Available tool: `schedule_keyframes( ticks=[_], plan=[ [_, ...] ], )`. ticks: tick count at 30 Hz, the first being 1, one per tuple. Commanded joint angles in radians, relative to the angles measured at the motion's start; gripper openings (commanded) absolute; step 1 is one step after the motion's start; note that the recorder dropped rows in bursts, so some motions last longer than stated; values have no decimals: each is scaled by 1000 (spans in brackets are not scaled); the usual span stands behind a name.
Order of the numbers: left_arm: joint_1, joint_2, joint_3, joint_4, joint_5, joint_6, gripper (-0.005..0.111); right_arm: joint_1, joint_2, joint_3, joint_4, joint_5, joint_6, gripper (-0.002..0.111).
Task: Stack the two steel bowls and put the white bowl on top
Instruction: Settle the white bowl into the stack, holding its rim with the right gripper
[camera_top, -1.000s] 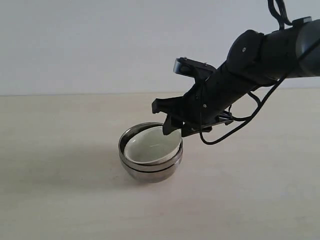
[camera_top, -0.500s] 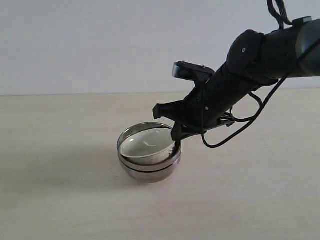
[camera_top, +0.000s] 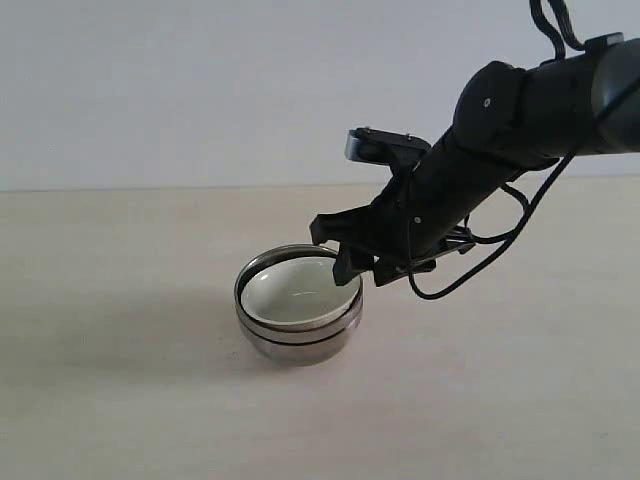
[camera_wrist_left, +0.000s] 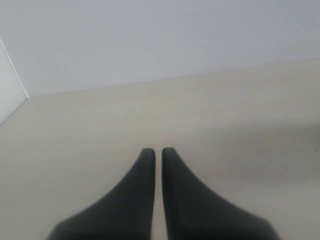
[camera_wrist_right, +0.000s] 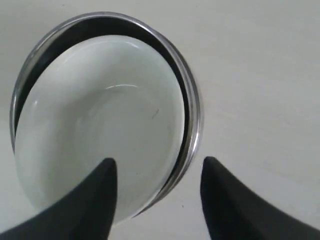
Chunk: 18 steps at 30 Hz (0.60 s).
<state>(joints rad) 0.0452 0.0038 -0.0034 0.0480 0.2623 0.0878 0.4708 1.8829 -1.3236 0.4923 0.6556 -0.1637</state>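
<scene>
In the exterior view the white bowl (camera_top: 297, 293) sits nested in the stacked steel bowls (camera_top: 300, 338) on the table (camera_top: 120, 400), and the right gripper (camera_top: 335, 255) is spread just above their right rim; it should lift straight up. In the left wrist view the left gripper (camera_wrist_left: 156, 152) is pressed together over the table. In the right wrist view the white bowl lies off-centre, so the fingers (camera_wrist_right: 95, 195) must clear without nudging it.
</scene>
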Motion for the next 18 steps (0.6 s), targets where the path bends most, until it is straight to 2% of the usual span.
schedule_keyframes(
  ticks=[1, 5, 18],
  plan=[
    [2, -4, 3, -7, -7, -10, 4, 3, -5, -4, -12, 16, -4, 36],
    [2, -4, 3, -7, -7, -10, 4, 3, -5, -4, -12, 31, -17, 0],
    [2, -4, 3, -7, -7, -10, 4, 3, -5, -2, -12, 38, -19, 0]
  ],
)
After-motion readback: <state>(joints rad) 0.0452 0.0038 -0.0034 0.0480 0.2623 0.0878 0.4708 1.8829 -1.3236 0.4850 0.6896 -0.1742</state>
